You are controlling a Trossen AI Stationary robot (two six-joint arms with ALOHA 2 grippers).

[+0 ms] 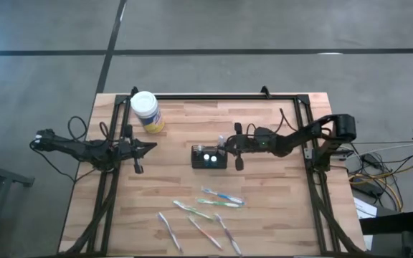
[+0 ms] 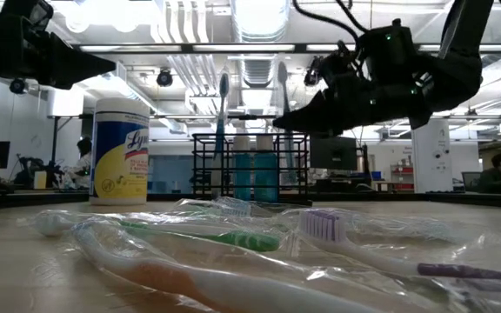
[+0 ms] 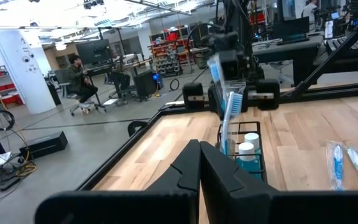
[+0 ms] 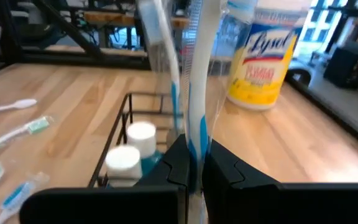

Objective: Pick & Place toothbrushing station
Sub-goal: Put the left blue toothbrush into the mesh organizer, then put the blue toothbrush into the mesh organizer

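The black wire-mesh caddy (image 1: 209, 157) stands mid-table with two white-capped bottles (image 4: 129, 149) in it and one blue-and-white toothbrush (image 3: 232, 109) standing upright in it. My right gripper (image 4: 195, 163) is at the caddy's right end, just above its rim, shut on a second toothbrush (image 2: 282, 87) in a clear wrapper. My left gripper (image 1: 151, 147) is shut and empty, left of the caddy and above the table. Several wrapped toothbrushes (image 1: 219, 200) lie flat on the table nearer the front edge. My right gripper pinches the wrapped toothbrush's white-and-blue handle (image 4: 196, 134) between its two fingers. The fingers come about level from the table's right side and lie across the handle. The brush stands upright with its head up; the fingers hide its lower end.
A white-lidded yellow wipes jar (image 1: 146, 112) stands at the far left of the table. A black frame (image 1: 214, 96) runs along the table's edges. People sit in the room beyond the table.
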